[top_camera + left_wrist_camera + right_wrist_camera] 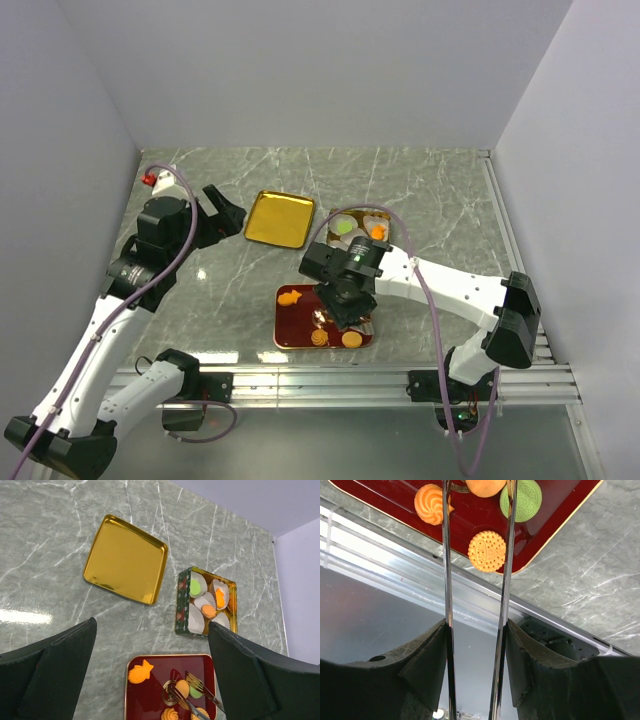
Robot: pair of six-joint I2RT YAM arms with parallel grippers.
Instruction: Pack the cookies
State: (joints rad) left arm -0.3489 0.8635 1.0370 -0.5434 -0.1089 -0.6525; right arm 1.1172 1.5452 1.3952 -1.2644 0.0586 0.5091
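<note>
Cookies (pixel 486 551) lie on the red tray (pixel 395 497) at the desk's near edge, others in the tin (pixel 181 605) behind. Right end effector (pixel 476 650) pinches tongs (pixel 446 580) straddling a plain orange cookie (pixel 485 485); we fear an off-centre squeeze flicks it away. Left end effector (pixel 228 212) hangs spread.

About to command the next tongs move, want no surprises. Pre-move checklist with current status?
1. Right gripper shut on tongs: ok.
2. Tong arms straddle orange cookie on red tray: ok; whether they touch it, cannot tell.
3. Tin open, gold lid lying apart from it: ok.
4. Free paper cup in the tin: ok, it looks empty.
5. Left gripper open and off the tray: ok.
</note>
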